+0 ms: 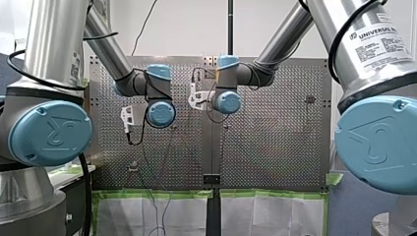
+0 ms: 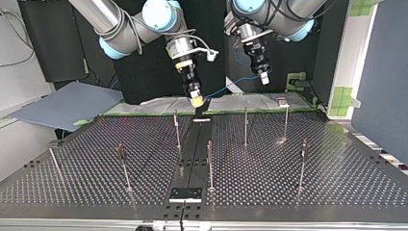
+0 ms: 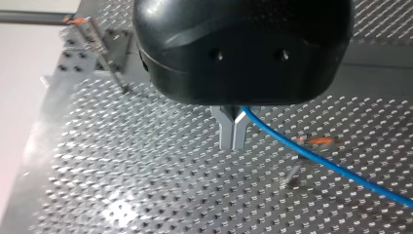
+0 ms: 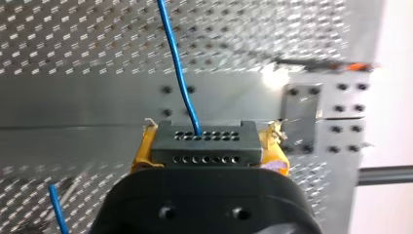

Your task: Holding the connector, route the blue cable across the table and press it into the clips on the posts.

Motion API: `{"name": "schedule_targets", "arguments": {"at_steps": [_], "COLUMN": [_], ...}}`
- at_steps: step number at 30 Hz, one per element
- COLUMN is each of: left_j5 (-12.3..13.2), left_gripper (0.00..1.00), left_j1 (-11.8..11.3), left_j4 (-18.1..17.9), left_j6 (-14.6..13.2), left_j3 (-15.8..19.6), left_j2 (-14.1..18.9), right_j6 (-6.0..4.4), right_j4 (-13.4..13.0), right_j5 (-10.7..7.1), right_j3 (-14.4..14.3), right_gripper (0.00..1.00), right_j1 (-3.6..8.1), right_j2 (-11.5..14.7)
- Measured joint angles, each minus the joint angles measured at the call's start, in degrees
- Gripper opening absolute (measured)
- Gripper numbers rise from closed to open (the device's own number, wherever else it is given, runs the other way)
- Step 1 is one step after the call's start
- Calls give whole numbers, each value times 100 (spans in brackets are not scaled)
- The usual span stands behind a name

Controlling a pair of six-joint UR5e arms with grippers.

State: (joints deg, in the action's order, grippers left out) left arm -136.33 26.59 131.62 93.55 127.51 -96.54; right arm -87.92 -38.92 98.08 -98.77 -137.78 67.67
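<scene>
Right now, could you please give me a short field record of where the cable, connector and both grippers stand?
Right gripper: shut on the connector
Left gripper: shut on the blue cable
Cable path: runs between the two grippers, in no clip
Posts: upright on the table, clear of both grippers

Both arms: silver-grey tube, light-blue round joint caps (image 1: 49, 132), UR logo embossed on the big ones. My right arm (image 1: 366, 78) carries a white label (image 1: 381, 42), black print starting "UNIVERSAL". Black cables (image 1: 104, 35) loop along my left arm (image 1: 49, 49) too. White bracket (image 1: 127, 115) at each wrist. Left claw (image 3: 233, 141): glossy black domed housing, two small holes, slim grey metal fingers (image 3: 226, 131). Right claw (image 4: 207, 146): black housing, two screws, frayed yellow pads (image 4: 142, 157).
</scene>
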Motion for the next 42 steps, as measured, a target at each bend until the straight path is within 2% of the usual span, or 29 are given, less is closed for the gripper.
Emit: {"name": "schedule_targets", "arguments": {"at_steps": [7,11,18,26,30,33,38,42], "left_j5": [-11,132,453,661,700,767,957,1012], "left_gripper": [0,0,0,0,0,0,0,0], "left_j1": [-159,-343,-684,-1059,-1148,-1194,-1257,-1318], "left_j4": [317,527,872,1257,1337,1346,1352,1345], "left_j6": [14,34,77,120,137,158,246,251], "left_j3": [-174,-217,-306,-453,-510,-550,-611,-666], "left_j2": [318,526,872,1261,1458,1600,1563,1441], "right_j6": [-54,-81,-150,-173,-210,-280,-363,-424], "right_j4": [351,559,911,1315,1488,1621,1840,2020], "right_j5": [-107,-123,-130,-146,-191,-215,-226,-227], "right_j3": [174,263,428,727,897,1030,1247,1427], "right_gripper": [0,0,0,0,0,0,0,0], "right_j1": [-122,-173,-206,-271,-329,-371,-421,-435], "right_j2": [337,404,401,288,270,258,224,213]}}
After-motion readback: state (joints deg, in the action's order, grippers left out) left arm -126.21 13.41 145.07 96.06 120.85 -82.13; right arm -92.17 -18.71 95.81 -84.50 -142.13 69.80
